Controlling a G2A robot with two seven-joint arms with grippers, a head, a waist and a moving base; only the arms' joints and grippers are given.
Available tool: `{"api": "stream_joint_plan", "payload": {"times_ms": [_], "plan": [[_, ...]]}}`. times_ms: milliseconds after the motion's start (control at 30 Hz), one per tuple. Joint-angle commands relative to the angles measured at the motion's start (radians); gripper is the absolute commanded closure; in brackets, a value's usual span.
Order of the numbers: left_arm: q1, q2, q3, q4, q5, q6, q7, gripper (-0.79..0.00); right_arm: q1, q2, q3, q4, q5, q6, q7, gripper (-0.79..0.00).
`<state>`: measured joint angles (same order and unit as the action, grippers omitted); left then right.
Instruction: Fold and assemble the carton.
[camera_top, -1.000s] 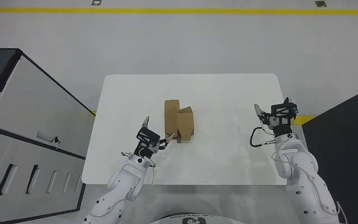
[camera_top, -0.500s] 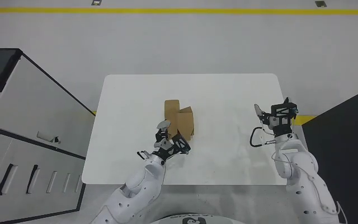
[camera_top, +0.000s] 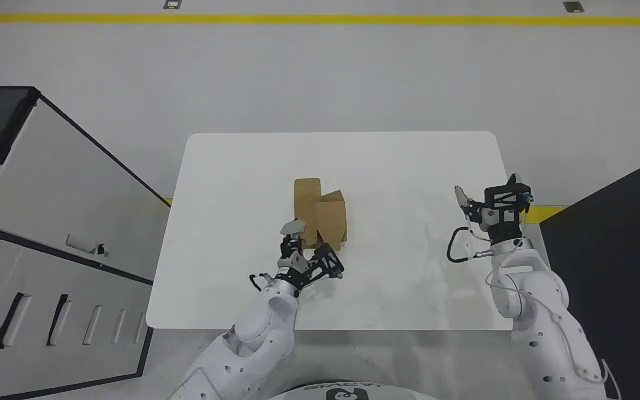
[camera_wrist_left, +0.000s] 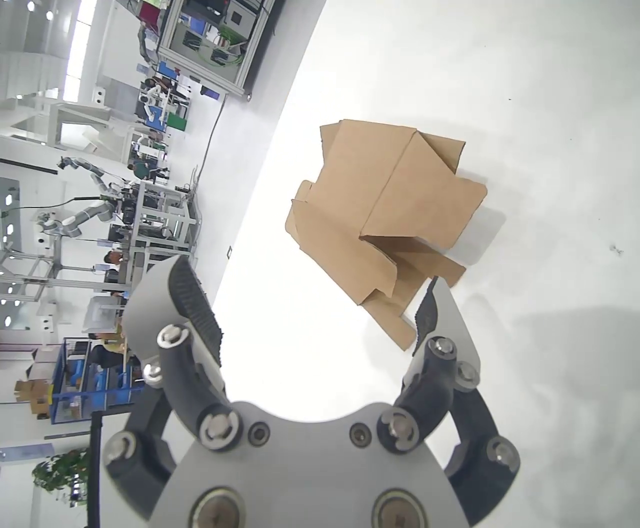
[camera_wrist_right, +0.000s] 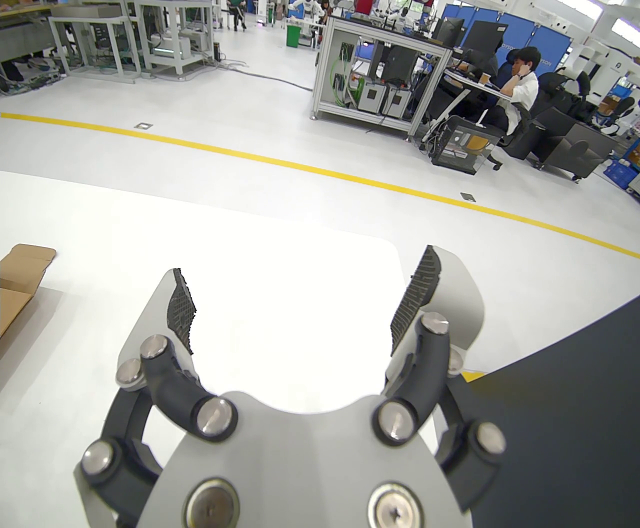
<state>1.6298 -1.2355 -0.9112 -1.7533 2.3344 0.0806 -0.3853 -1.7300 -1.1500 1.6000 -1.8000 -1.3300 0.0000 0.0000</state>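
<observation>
The brown, partly folded cardboard carton (camera_top: 320, 215) is sitting near the middle of the white, round-cornered tabletop (camera_top: 420, 170), with loose flaps sticking out on its near side. The grey-and-black left gripper (camera_top: 310, 248) is hovering just beside that near side, its fingers (camera_wrist_left: 192, 300) standing wide apart and gripping nothing. One fingertip is lying close to a projecting flap; contact cannot be told. The right gripper (camera_top: 488, 196) is hanging by the tabletop's right edge, well apart from the carton, its fingers (camera_wrist_right: 417, 295) likewise spread.

Overhead plus wrist views; common carton (camera_top: 322, 213)
</observation>
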Motion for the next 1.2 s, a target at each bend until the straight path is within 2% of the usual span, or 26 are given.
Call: {"api": "stream_joint_plan", "payload": {"times_ms": [0,100,467,533,567,667,733,900,1167], "plan": [[0.0,0.0,0.0,0.0,0.0,-0.001,0.0,-0.785,0.0,0.0,0.0,0.0,0.0,0.0,0.0,-0.785],[-0.007,-0.001,0.012,0.028,0.023,-0.022,0.014,-0.785,0.0,0.0,0.0,0.0,0.0,0.0,0.0,-0.785],[-0.074,-0.038,0.061,0.119,-0.026,0.026,-0.034,-0.785,0.0,0.0,0.0,0.0,0.0,0.0,0.0,-0.785],[-0.082,-0.042,0.064,0.13,-0.026,0.032,-0.042,-0.733,0.0,0.0,0.0,0.0,0.0,0.0,0.0,-0.785],[-0.084,-0.045,0.066,0.133,-0.027,0.036,-0.045,-0.671,0.0,0.0,0.0,0.0,0.0,0.0,0.0,-0.785],[-0.089,-0.051,0.068,0.143,-0.041,0.046,-0.05,-0.613,0.0,0.0,0.0,0.0,0.0,0.0,0.0,-0.785],[-0.09,-0.055,0.065,0.15,-0.068,0.055,-0.046,-0.542,0.0,0.0,0.0,0.0,0.0,0.0,0.0,-0.785],[-0.095,-0.061,0.062,0.164,-0.064,0.057,-0.045,-0.459,0.0,0.0,0.0,0.0,0.0,0.0,0.0,-0.785],[-0.096,-0.072,0.063,0.189,-0.058,0.074,-0.055,-0.388,0.0,0.0,0.0,0.0,0.0,0.0,0.0,-0.785]]}}
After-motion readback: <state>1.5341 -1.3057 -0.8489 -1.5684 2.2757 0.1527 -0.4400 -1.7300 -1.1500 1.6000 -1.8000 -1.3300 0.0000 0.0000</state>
